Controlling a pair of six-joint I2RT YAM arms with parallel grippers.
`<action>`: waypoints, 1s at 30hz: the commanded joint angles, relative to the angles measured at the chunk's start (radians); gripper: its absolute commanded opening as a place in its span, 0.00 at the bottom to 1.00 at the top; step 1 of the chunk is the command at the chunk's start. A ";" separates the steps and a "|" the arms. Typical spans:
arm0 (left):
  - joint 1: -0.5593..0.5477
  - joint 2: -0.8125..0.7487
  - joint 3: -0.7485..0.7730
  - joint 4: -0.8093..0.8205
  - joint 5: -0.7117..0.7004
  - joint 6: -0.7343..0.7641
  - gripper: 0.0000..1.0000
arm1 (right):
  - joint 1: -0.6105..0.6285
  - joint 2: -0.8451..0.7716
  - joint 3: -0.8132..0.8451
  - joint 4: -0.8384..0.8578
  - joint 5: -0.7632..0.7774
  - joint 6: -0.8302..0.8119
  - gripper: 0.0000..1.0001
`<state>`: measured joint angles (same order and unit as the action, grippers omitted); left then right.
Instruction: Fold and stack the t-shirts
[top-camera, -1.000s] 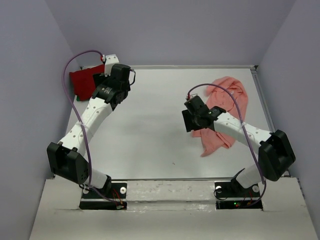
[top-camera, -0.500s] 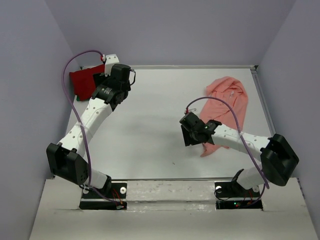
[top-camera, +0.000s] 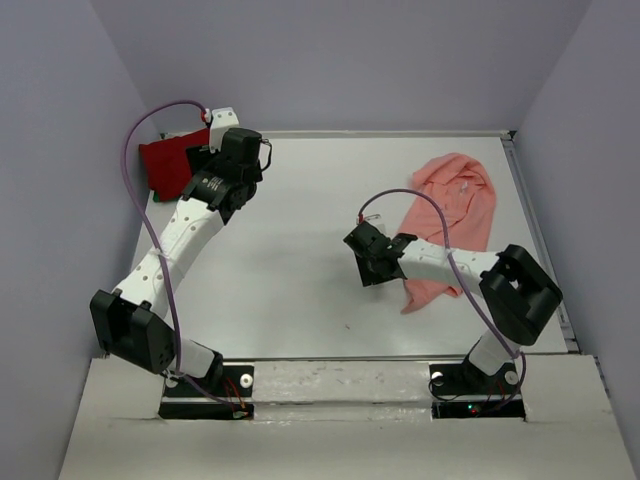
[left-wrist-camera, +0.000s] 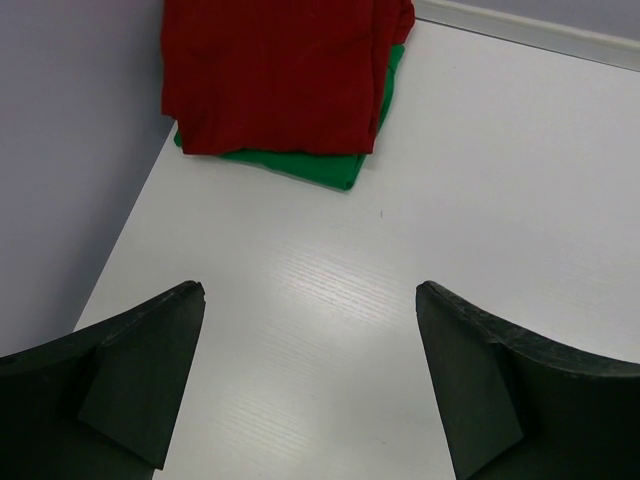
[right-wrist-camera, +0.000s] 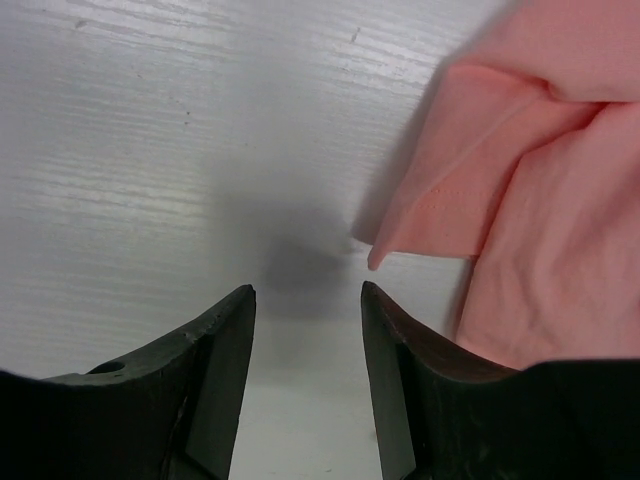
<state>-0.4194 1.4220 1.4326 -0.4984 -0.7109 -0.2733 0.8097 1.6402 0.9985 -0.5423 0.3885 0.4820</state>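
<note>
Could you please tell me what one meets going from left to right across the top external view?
Red shirt → left jaws → right jaws → pink shirt.

**A:** How is the light?

**B:** Soft and even, coming from above. In the top view the white tabletop (top-camera: 300, 250) is bright, with only faint shadows under the arms (top-camera: 185, 235).

**A:** Any glare?

**B:** The left wrist view shows a pale sheen on the tabletop, between the dark fingers (left-wrist-camera: 130, 380) of the left pincer (left-wrist-camera: 310, 295). In the right wrist view a blurred grey shadow lies just ahead of the right pincer (right-wrist-camera: 305, 290), beside the edge of the salmon-pink shirt (right-wrist-camera: 540, 200).

**A:** Focus?

**B:** The top view is sharp throughout. Both wrist views show the tabletop's grain crisply. The near fingers are almost black, with little detail.
</note>
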 joint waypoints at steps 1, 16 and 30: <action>-0.005 -0.049 -0.001 0.021 -0.027 0.005 0.99 | -0.027 0.023 0.051 0.058 0.024 -0.023 0.51; -0.007 -0.051 -0.014 0.026 -0.030 0.008 0.99 | -0.096 0.035 0.040 0.076 0.009 -0.042 0.46; -0.005 -0.064 -0.017 0.023 -0.041 0.013 0.99 | -0.106 0.058 0.023 0.108 -0.013 -0.029 0.33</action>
<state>-0.4198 1.4078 1.4277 -0.4980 -0.7166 -0.2699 0.7132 1.6978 1.0073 -0.4839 0.3801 0.4435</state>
